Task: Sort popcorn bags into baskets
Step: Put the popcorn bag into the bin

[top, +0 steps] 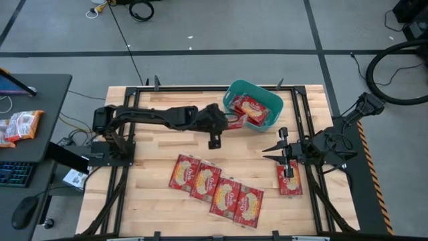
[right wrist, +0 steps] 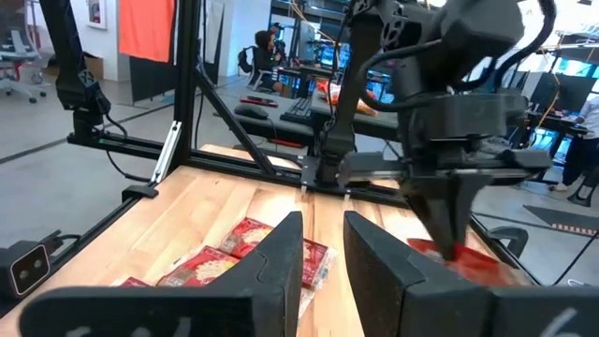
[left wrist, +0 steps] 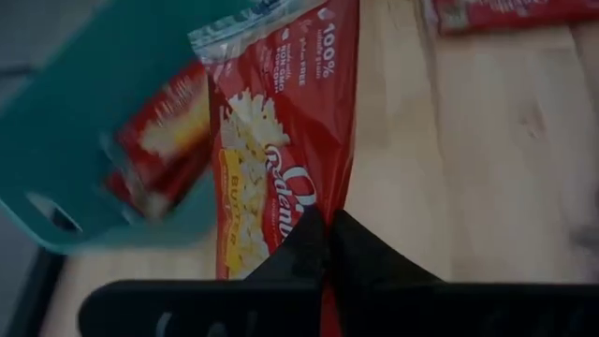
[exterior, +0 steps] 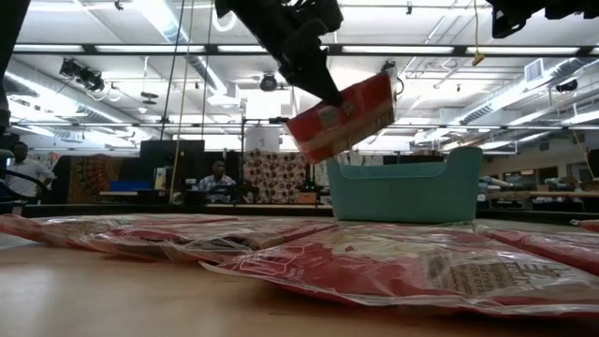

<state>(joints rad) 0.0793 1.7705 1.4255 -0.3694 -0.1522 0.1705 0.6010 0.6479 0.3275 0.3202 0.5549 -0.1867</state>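
My left gripper (top: 226, 122) is shut on a red popcorn bag (exterior: 344, 117) and holds it in the air beside the near-left side of the teal basket (top: 231, 94). The basket stands at the table's far edge with red bags (top: 253, 109) inside it. Several more bags (top: 215, 187) lie flat in a row on the near middle of the table. One bag (top: 289, 177) lies near the right edge. My right gripper (top: 266, 152) hovers open just left of that bag, pointing toward the table's left, and touches nothing. My left gripper pinches the popcorn bag between its two shut fingers (left wrist: 360, 248) at one end edge (left wrist: 323, 220). The bag is lifted clear of the table. It sticks out past the fingertips toward the basket (left wrist: 84, 112), tilted with its far end higher (exterior: 379, 94).
Black frame rails (top: 297, 114) run along the table's sides. A desk to the left carries orange-and-white snack packets (top: 20, 126), a keyboard and a mouse. People sit in the room beyond the table (exterior: 217, 178). Bare wood lies between the basket and the row of bags (top: 247, 150).
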